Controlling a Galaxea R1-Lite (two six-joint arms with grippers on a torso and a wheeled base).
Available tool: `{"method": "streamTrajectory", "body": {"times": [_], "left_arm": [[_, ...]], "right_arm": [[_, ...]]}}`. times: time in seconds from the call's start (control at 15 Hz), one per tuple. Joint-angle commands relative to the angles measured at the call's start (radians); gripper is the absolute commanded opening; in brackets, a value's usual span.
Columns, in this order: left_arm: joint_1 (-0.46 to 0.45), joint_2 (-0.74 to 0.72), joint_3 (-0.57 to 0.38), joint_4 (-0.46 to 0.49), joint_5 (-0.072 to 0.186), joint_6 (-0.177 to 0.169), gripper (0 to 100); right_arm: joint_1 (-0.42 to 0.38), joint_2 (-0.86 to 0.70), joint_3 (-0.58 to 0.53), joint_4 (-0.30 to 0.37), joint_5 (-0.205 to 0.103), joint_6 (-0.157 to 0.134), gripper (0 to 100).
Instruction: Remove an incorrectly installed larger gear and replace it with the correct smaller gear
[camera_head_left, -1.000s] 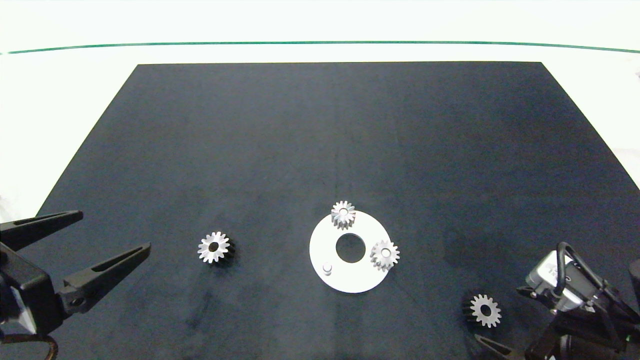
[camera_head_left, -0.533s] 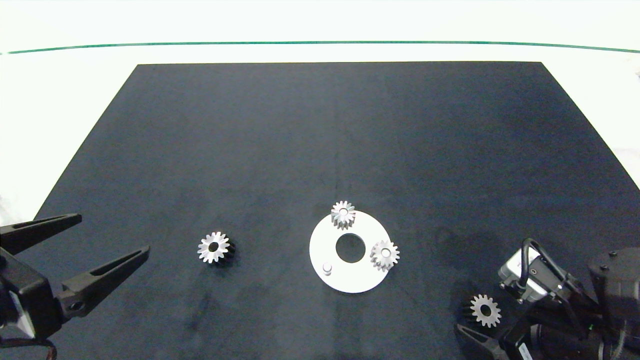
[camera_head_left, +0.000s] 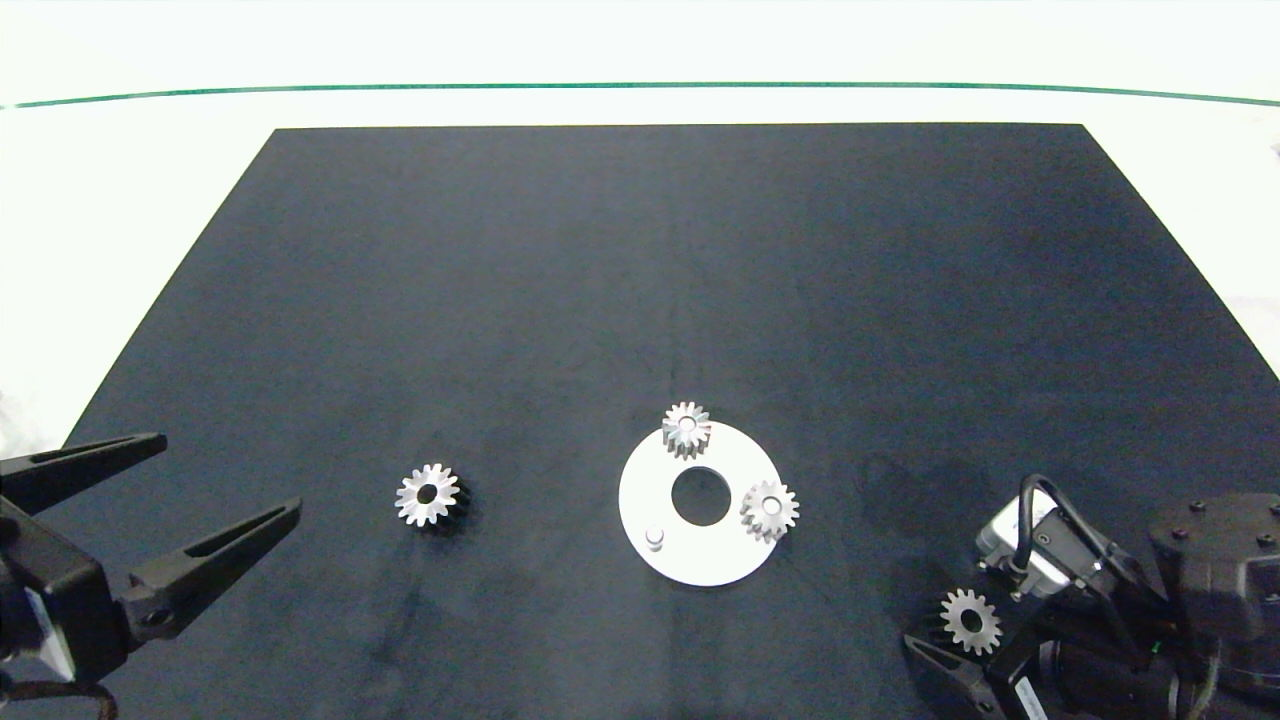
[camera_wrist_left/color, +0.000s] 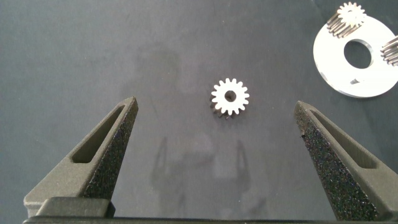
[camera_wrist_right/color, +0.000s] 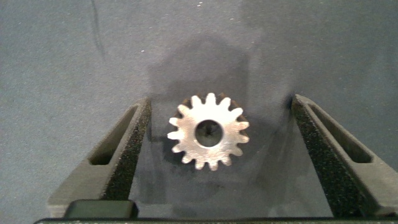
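Between the wide right hand's (camera_wrist_right/color: 214, 162) fingers — smaller gear (camera_wrist_right/color: 208, 131) flat, bore upward.

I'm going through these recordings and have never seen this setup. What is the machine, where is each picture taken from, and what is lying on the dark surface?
It is a robot with two dark arms, each ending in a two-fingered pincer. One picture looks down from above; the other two come from cameras on the wrists, so each shows its own pincer's fingers.

On the black mat lies a white disc with a centre hole. Two silver gears sit on its pegs, and a third peg is bare.

Two loose gears lie on the mat. The left pincer is open, with the larger gear some way ahead of it. The right pincer is open with its fingers either side of the smaller gear, not visibly touching it. Nothing is held.
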Motion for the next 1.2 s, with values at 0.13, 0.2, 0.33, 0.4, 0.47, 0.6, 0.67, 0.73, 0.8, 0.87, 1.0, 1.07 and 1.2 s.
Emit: {"method": "streamTrajectory", "body": {"times": [0.13,0.2,0.33,0.4,0.47,0.6,0.67,0.73,0.8,0.87,1.0,1.07,1.2], "left_arm": [[0.0,0.006,0.006,-0.001,0.0,0.001,100],[0.0,0.006,0.008,-0.001,0.0,0.001,100],[0.0,0.006,0.008,-0.001,0.0,0.001,100],[0.002,0.007,0.009,-0.001,0.0,0.001,100],[0.002,0.007,0.011,-0.001,0.0,0.001,100],[0.005,0.007,0.02,-0.001,-0.001,0.001,100],[0.005,0.009,0.025,-0.001,-0.001,-0.001,100],[0.005,0.009,0.025,-0.001,-0.001,-0.003,100],[0.005,0.009,0.025,-0.001,-0.001,-0.003,100],[0.005,0.009,0.025,-0.001,-0.001,-0.001,100],[0.003,0.01,0.025,-0.002,0.0,-0.001,100],[0.003,0.01,0.025,-0.002,0.0,-0.001,100],[0.005,0.01,0.025,-0.004,-0.001,-0.001,100]], "right_arm": [[0.028,-0.005,0.0,0.001,-0.024,-0.002,82],[0.028,-0.003,0.0,0.001,-0.025,-0.002,79],[0.028,-0.002,-0.001,0.0,-0.03,-0.002,76],[0.027,-0.002,-0.003,0.0,-0.03,-0.002,73],[0.027,-0.002,-0.001,0.0,-0.03,0.0,72],[0.027,0.0,-0.001,0.0,-0.028,0.0,67],[0.027,0.001,-0.001,0.0,-0.028,0.0,66],[0.027,0.001,-0.001,0.0,-0.028,0.001,64],[0.027,0.003,-0.001,0.0,-0.028,0.001,61],[0.027,0.001,0.0,0.001,-0.028,0.001,59],[0.027,0.001,0.0,0.001,-0.028,0.001,55],[0.028,0.003,0.002,0.003,-0.028,0.001,54],[0.027,0.004,0.003,0.003,-0.025,0.003,49]]}}
